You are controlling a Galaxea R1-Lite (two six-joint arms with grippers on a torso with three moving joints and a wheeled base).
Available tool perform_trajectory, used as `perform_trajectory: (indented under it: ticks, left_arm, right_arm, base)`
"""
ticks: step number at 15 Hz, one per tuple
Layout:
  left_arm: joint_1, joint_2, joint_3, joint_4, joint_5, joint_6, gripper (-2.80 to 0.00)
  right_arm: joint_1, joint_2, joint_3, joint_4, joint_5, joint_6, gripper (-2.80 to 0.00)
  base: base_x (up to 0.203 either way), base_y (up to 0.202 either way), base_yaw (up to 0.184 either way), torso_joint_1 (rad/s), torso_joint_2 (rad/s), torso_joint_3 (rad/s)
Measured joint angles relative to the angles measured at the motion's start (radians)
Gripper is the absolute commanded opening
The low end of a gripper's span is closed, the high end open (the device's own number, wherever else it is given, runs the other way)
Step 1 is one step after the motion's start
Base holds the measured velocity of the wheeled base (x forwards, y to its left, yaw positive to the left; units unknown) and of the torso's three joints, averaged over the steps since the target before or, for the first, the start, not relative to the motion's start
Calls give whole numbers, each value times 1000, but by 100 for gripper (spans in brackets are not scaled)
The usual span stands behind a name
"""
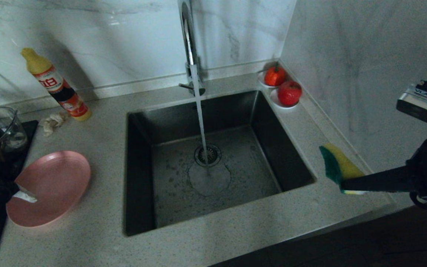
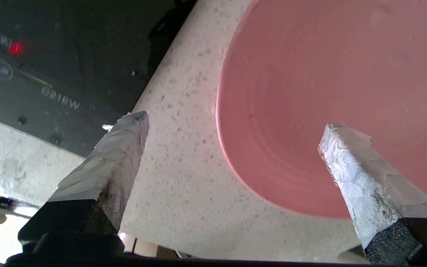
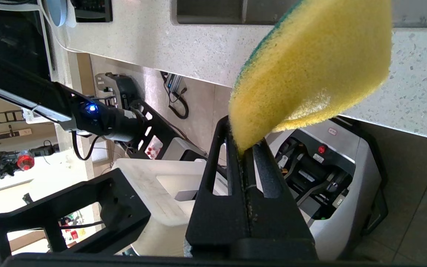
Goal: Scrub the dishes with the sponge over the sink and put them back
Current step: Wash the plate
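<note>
Now, at the bench [image 1: 98, 226]: the plate [image 1: 50, 185] lies flat at 9 o'clock of the sink [image 1: 213, 163], near the bench's front-left edge. The left pincer [image 2: 232, 148] is spread wide, its 2 taped fingertips [image 2: 128, 137] straddling the plate's near rim: 1 over bare bench, the other over the plate's ringed inner face. Whether either tip touches cannot be told. The right pincer [image 3: 248, 148] is clenched on 1 end of the sponge [image 1: 337, 165], held clear of the bench at 3 o'clock of the sink, green face toward the basin. Water runs from the tap [image 1: 188, 40] onto the basin floor just beside the drain [image 1: 208, 154]. A clear glass bowl holding chopsticks is in view at the far left.

Risks, as judged. The plate is shallow and lies flat, so a tip may ride over the rim instead of getting under it; closing then would push the plate along the bench or pinch nothing. Gripped at only 1 point of the rim, a plate is likely to droop or slip on the way to the sink, more so once wet. The sponge is pinched at its end only and bends; scrubbing pressure could fold it or pull it free.

Writing. The bottle [image 1: 56, 85] at 10 o'clock carries a red and white label, unreadable here. The black hob [image 2: 58, 74] shows inverted letters, seemingly "GRIEW". The right wrist camera [image 1: 423, 102] bears "VLA".
</note>
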Motion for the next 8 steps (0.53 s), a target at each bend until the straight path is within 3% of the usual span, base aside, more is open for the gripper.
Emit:
perform_trajectory:
  ticks: [8]
  left_arm:
    - [1, 73, 20, -131, 23, -23, 0]
  right_arm:
    - [0, 1, 2, -2, -2, 0, -280]
  base:
    - [0, 0, 0, 0, 0, 0]
